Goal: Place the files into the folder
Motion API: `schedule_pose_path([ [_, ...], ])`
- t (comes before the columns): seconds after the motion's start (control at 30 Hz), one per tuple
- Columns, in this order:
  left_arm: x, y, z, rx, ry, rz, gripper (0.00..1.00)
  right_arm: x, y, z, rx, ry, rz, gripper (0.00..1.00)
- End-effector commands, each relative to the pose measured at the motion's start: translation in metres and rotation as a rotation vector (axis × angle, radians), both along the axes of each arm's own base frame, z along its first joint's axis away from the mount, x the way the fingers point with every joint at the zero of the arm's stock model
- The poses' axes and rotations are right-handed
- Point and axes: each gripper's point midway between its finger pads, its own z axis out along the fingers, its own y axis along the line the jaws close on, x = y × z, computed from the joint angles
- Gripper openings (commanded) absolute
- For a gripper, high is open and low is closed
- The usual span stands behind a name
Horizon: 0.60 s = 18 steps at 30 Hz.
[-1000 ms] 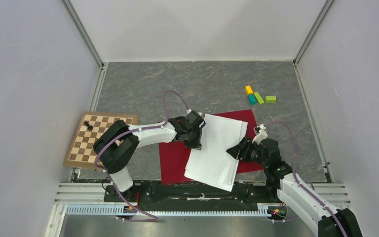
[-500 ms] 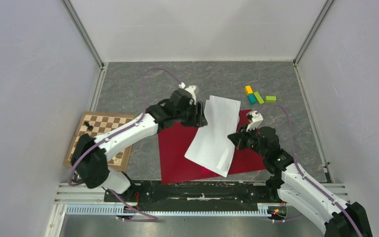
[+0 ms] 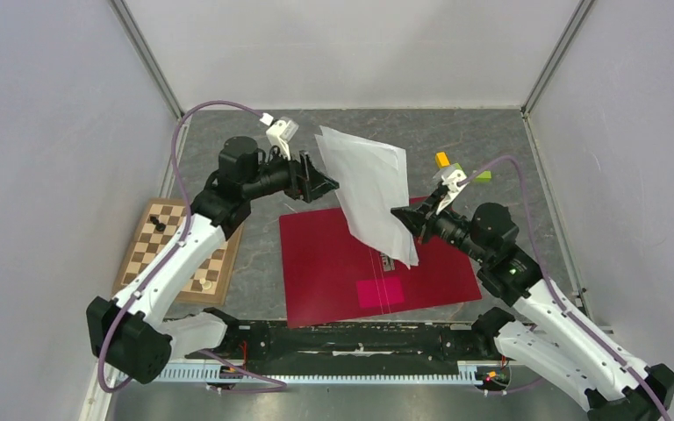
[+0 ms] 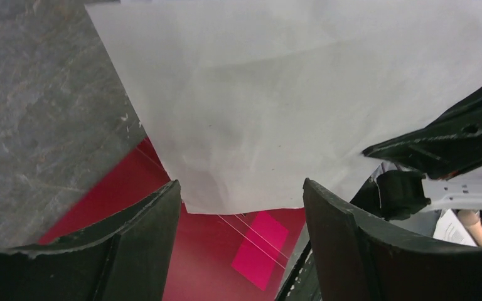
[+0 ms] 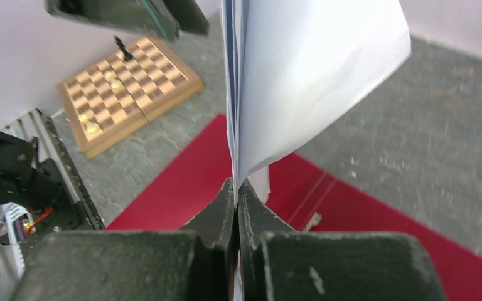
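Observation:
The files (image 3: 369, 189) are white sheets held up in the air, standing almost on edge above the folder. My right gripper (image 3: 399, 215) is shut on their right edge; the right wrist view shows the jaws pressed together on the files (image 5: 307, 81) at my right gripper (image 5: 235, 188). The crimson folder (image 3: 333, 263) lies open and flat, showing a pink square (image 3: 380, 291) and a metal clip (image 3: 389, 261). My left gripper (image 3: 320, 184) is open just left of the sheets. In its wrist view the files (image 4: 289, 94) hang ahead of my left gripper (image 4: 241, 188), above the folder (image 4: 163, 251).
A wooden chessboard (image 3: 180, 250) with a few pieces lies left of the folder, under my left arm. Small coloured blocks (image 3: 461, 171) sit on the grey tabletop at the back right, partly behind my right wrist. White walls close in on both sides.
My right gripper shut on the sheets and raised them off the folder, uncovering the pink square. My left gripper opened, let go of them and swung up toward the back left.

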Motion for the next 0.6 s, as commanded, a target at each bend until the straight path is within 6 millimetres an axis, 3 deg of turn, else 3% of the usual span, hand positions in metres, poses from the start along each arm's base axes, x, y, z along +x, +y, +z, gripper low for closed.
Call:
schedule_pose_path([
  [0.0, -0.028, 0.003, 0.050, -0.032, -0.313, -0.196, 0.77, -0.021, 0.008, 0.078, 0.061, -0.166, 0.118, 0.00],
  [0.1, -0.043, 0.007, 0.075, -0.075, -0.472, -0.227, 0.78, -0.033, 0.006, 0.106, 0.063, -0.186, 0.155, 0.00],
  [0.3, -0.068, 0.004, 0.095, -0.123, -0.569, -0.355, 0.78, -0.049, -0.001, 0.145, 0.071, -0.247, 0.184, 0.00],
  [0.57, -0.066, 0.005, 0.110, -0.101, -0.599, -0.373, 0.78, -0.068, -0.007, 0.174, 0.098, -0.303, 0.220, 0.00],
])
